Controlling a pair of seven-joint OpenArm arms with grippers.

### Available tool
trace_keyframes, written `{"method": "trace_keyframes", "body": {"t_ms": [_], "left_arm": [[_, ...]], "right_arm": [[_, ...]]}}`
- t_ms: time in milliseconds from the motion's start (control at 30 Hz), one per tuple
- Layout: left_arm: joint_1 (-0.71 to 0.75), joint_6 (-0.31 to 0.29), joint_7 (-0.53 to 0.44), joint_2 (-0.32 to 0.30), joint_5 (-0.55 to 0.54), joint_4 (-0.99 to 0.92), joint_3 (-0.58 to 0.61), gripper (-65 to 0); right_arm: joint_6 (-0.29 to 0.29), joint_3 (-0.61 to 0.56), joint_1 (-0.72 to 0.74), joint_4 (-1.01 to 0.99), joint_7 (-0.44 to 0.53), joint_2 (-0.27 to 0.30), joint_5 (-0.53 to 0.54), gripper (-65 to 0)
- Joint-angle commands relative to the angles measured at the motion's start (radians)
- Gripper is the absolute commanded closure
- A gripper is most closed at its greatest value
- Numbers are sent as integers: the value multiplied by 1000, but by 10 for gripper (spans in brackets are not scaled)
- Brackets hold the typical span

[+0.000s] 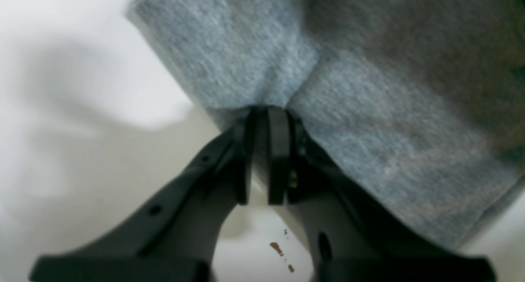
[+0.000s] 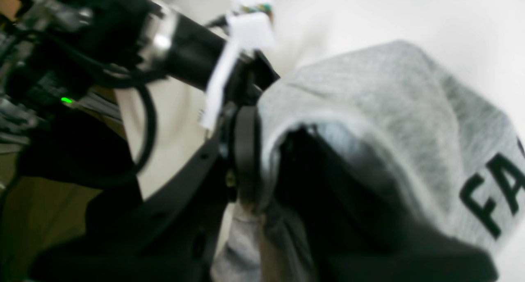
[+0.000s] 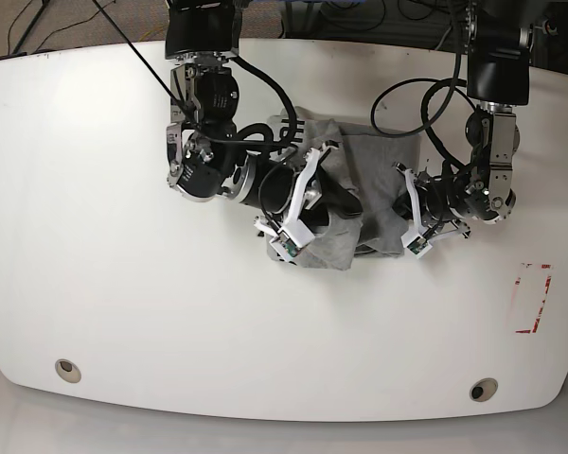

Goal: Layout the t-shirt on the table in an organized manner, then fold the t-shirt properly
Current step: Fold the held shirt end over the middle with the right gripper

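Note:
The heather-grey t-shirt [image 3: 360, 161] lies bunched in the middle of the far half of the white table [image 3: 123, 312]. My left gripper [image 1: 264, 110] is shut on a fabric edge of the t-shirt [image 1: 369, 110], which puckers at its fingertips. In the base view this left gripper [image 3: 390, 216] sits at the shirt's right side. My right gripper [image 2: 262, 126] is shut on the t-shirt [image 2: 389, 110], with cloth draped over one finger and black letters "FA" at the right. The base view shows the right gripper [image 3: 346, 203] over the shirt's left-centre.
A red-lined rectangular mark [image 3: 533, 298] is near the table's right edge. Two metal grommets [image 3: 67, 369] [image 3: 483, 389] sit near the front edge. Small brown spots [image 1: 277, 248] mark the table under the left gripper. The other arm's black wrist [image 2: 184, 56] is close ahead of the right gripper.

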Motion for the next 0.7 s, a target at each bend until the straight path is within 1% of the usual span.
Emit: {"method": "trace_keyframes", "body": {"t_ms": [0, 67, 133, 200, 333, 467, 500, 567, 600, 667], "left_arm": [[30, -9, 118, 4, 70, -24, 19, -58], [30, -9, 118, 4, 70, -23, 19, -60], [30, -9, 118, 4, 70, -23, 19, -60], [30, -9, 118, 4, 70, -23, 19, -60], [30, -9, 118, 4, 69, -23, 19, -60], [30, -9, 118, 4, 67, -23, 19, -60], [30, -9, 118, 6, 67, -23, 19, -60], [30, -9, 118, 23, 67, -23, 16, -60], [30, -9, 118, 26, 67, -23, 13, -61], [30, -9, 118, 34, 67, -23, 13, -61]], "right_arm": [[6, -9, 21, 8, 38, -7, 34, -63], [6, -9, 21, -1, 40, -7, 34, -67], [6, -7, 23, -11, 43, -7, 34, -89], [6, -7, 23, -23, 61, -7, 34, -125], [6, -9, 23, -46, 121, -7, 34, -219], [6, -12, 23, -75, 155, -7, 34, -323], [6, -12, 23, -78, 163, -7, 34, -341], [6, -24, 23, -83, 183, -7, 34, -403], [6, -30, 23, -83, 187, -7, 34, -412], [6, -44, 23, -75, 195, -7, 34, -453]]}}
